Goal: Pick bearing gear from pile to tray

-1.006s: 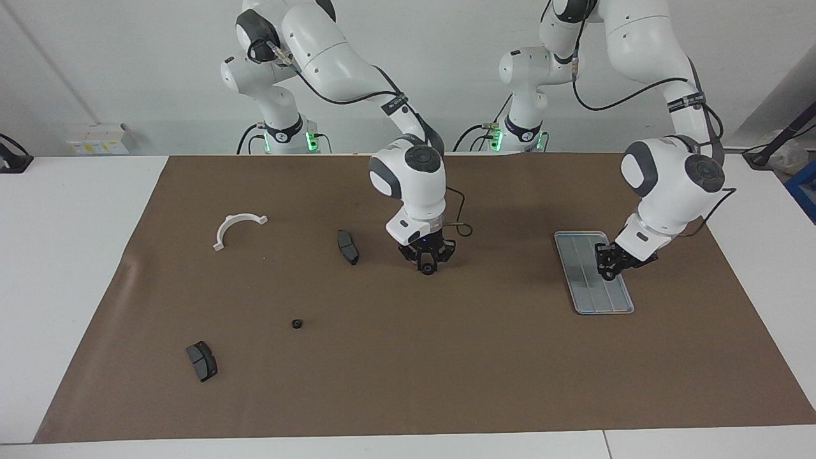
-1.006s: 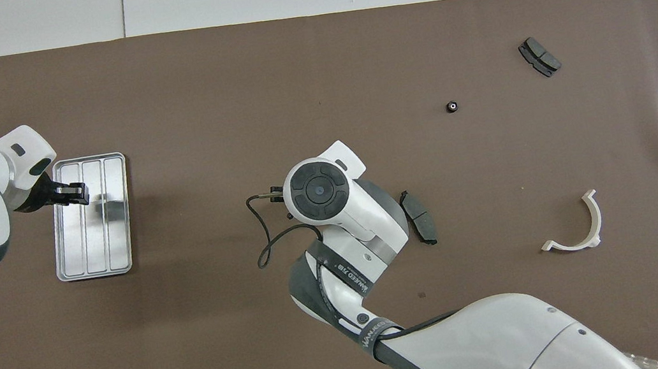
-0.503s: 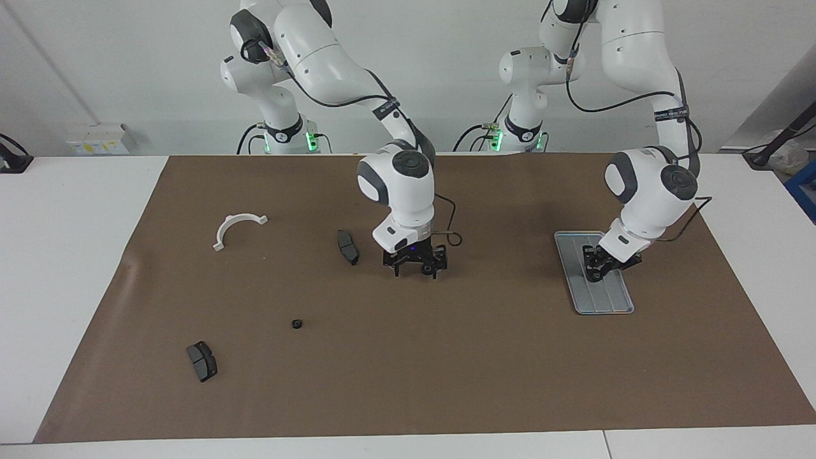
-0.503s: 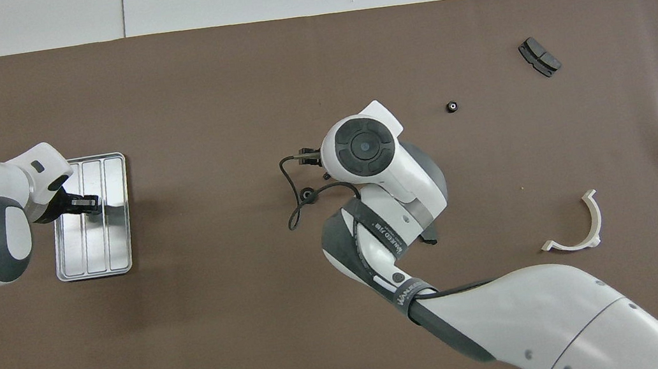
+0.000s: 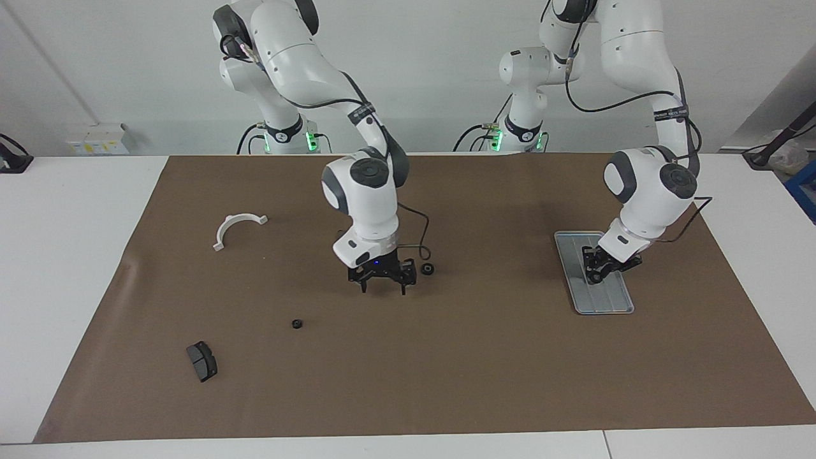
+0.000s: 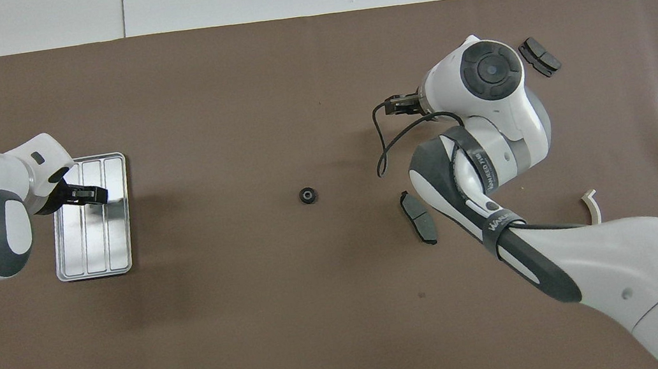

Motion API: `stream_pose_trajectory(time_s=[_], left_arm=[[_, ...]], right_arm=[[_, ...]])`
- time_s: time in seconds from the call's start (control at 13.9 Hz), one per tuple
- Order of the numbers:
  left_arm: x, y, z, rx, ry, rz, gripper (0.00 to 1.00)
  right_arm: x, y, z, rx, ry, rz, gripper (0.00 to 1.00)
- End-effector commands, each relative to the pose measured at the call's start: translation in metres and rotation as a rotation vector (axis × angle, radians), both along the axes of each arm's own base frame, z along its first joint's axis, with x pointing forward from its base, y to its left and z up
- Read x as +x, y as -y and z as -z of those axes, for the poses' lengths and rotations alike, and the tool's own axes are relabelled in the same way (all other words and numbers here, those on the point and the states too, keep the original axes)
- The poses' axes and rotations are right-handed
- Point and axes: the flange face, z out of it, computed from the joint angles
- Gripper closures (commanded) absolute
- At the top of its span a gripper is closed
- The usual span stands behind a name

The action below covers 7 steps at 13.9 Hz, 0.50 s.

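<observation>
Two arms work over a brown mat (image 5: 446, 382); whether a bearing gear is being let go at the tray (image 5: 609, 306) can't be made out. Left gripper (image 5: 599, 269) hangs above it, finger state unclear. Right gripper (image 5: 382, 285), fingers spread and empty, hovers between two loose bearing gears (image 5: 428, 268) (image 5: 296, 324).

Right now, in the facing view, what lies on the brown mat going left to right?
Dark grey curved pad → white plastic half-ring bracket → tiny black ring → right gripper → black gear ring → silver-grey grooved metal tray.
</observation>
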Motion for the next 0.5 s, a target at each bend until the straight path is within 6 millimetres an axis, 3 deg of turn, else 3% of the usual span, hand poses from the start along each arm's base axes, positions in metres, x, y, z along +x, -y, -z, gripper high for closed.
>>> stream_pose_trajectory(time_s=[0.0,0.14,0.29,0.43], left_arm=[[0.004,0.005,-0.012,-0.008,0.018,0.008,0.0],[0.011,0.037,-0.026,-0.013,0.032,0.0,0.0],[0.015,0.096,-0.044,-0.022,0.027,-0.084,0.08],[0.002,0.166,-0.046,-0.029,0.019,-0.138,0.19]], right_arm=[[-0.002,0.014,0.022,0.009,0.018,-0.031,0.0],[0.006,0.037,0.032,0.008,0.019,-0.009,0.0],[0.008,0.054,0.038,-0.005,0.007,-0.04,0.0],[0.003,0.057,0.045,-0.013,-0.023,-0.042,0.04]])
